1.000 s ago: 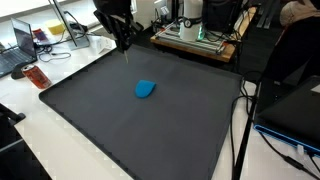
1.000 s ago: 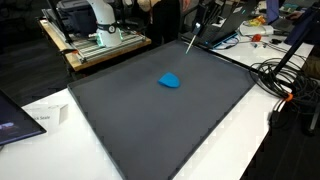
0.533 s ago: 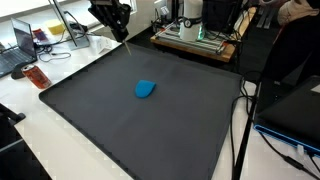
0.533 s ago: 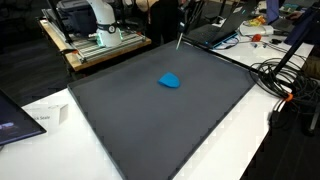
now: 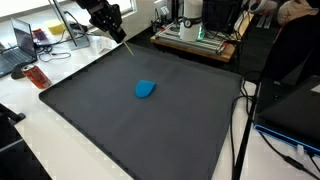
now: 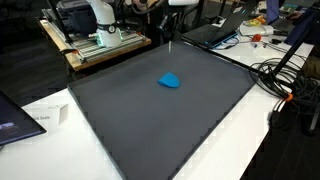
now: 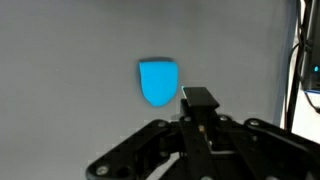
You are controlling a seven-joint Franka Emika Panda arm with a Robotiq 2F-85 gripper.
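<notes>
Hovering over the far edge of the bench [image 5: 22,100] with the tool [image 5: 117,32] clenched on a thin stick [image 5: 124,44]. Well apart from the blue lump [image 5: 146,89] lying mid-mat [image 5: 90,115].

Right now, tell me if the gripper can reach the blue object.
Probably yes: the blue object lies alone on the mat, nothing between it and the gripper, though it is shut on a thin stick.

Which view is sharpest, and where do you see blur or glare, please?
Wrist view: sharpest, the blue object has clean edges, the end effector is dark but clear. Both exterior views: softer, evenly lit, no glare on the mat, though the stick in the end effector barely resolves.
</notes>
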